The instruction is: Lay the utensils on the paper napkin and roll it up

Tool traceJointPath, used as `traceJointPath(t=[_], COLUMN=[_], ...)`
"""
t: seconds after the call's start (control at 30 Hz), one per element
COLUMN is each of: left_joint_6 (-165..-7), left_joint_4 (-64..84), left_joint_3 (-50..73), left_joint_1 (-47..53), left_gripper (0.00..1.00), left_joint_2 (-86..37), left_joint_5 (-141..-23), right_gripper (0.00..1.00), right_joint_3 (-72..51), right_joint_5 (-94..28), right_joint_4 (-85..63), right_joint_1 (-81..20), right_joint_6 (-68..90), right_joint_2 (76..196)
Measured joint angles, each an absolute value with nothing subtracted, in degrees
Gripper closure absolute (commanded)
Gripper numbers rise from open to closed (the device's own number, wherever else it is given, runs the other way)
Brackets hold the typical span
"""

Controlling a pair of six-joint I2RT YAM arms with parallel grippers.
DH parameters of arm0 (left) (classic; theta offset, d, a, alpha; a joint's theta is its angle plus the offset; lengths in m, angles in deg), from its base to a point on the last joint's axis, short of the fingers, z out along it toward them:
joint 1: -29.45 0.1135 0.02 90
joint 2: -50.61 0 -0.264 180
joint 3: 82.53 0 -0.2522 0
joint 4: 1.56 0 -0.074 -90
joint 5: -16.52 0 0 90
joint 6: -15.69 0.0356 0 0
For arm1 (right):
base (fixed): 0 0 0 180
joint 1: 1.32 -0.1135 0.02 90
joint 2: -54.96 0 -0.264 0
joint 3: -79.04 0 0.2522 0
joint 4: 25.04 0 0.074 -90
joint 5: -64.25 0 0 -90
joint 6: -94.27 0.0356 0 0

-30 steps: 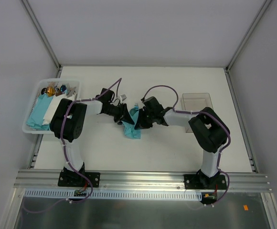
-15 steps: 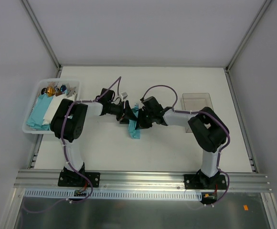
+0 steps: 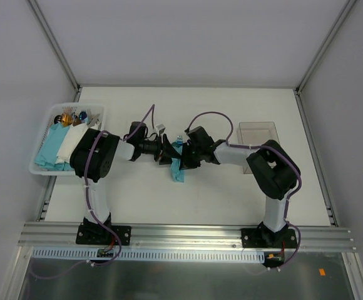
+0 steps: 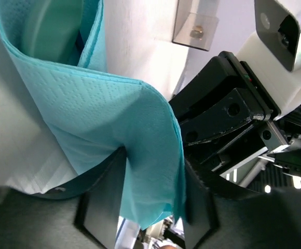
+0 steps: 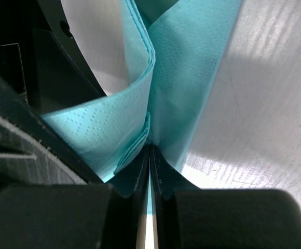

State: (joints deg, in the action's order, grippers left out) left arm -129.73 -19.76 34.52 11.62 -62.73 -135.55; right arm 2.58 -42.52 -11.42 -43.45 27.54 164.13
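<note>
Two arms meet over a folded teal napkin at the middle of the bench.

The white bench (image 3: pixel 231 194) carries everything. The left arm (image 3: pixel 94 156) and the right arm (image 3: pixel 272 165) both reach inward to its centre. A white basket (image 3: pixel 39 170) with teal and white napkin bundles (image 3: pixel 50 150) stands at the far left edge, and a clear tray (image 3: pixel 256 132) lies at the far right. The paper napkin (image 3: pixel 178 170) is between the two arms, folded, with its lower part hanging toward the near side. The left pincer (image 4: pixel 149 212) stands partly open, and a fold of the napkin passes loosely between its fingers (image 4: pixel 101 207). The right pincer (image 5: pixel 149 161) is closed tight and pinches the napkin's edge at its tips. A dark blue sliver shows inside the fold, but I cannot tell whether it is a utensil.
</note>
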Motion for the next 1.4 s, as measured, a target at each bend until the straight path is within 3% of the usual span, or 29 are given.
traceJointPath(t=[0.27,0.63,0.77,0.83,1.07,1.33,1.37,1.4], left_joint_6=[-136.0,-125.6,-122.0,-121.3,-120.2,-120.0,-120.0,-120.0], left_joint_4=[-28.1,-12.5,-8.3,-7.0,-3.8,-0.5,-0.4,-0.3], left_joint_3=[34.0,28.9,27.2,26.8,25.3,23.7,23.7,23.6], left_joint_1=[12.0,12.3,12.3,12.2,11.7,11.4,11.4,11.4], left_gripper=[0.72,0.52,0.37,0.35,0.31,0.30,0.29,0.29], left_joint_2=[-68.3,-69.5,-69.2,-68.8,-68.6,-68.6,-68.6,-68.6], left_joint_5=[-139.5,-138.7,-138.3,-138.2,-137.3,-136.0,-135.9,-135.9], right_gripper=[0.96,0.96,0.93,0.92,0.80,0.71,0.61,0.58], right_joint_3=[2.6,2.6,2.6,2.6,4.5,11.4,12.2,12.9], right_joint_5=[-42.5,-42.5,-42.2,-41.7,-40.1,-39.0,-39.0,-38.8], right_joint_4=[-10.4,-10.3,-10.1,-9.9,-6.8,-2.8,-2.7,-2.9], right_joint_1=[-43.1,-43.0,-43.0,-43.0,-43.2,-42.9,-42.8,-42.6], right_joint_6=[27.6,27.6,27.6,27.5,26.9,26.6,26.8,27.5], right_joint_2=[164.2,164.2,164.0,163.7,159.6,145.7,144.2,143.0])
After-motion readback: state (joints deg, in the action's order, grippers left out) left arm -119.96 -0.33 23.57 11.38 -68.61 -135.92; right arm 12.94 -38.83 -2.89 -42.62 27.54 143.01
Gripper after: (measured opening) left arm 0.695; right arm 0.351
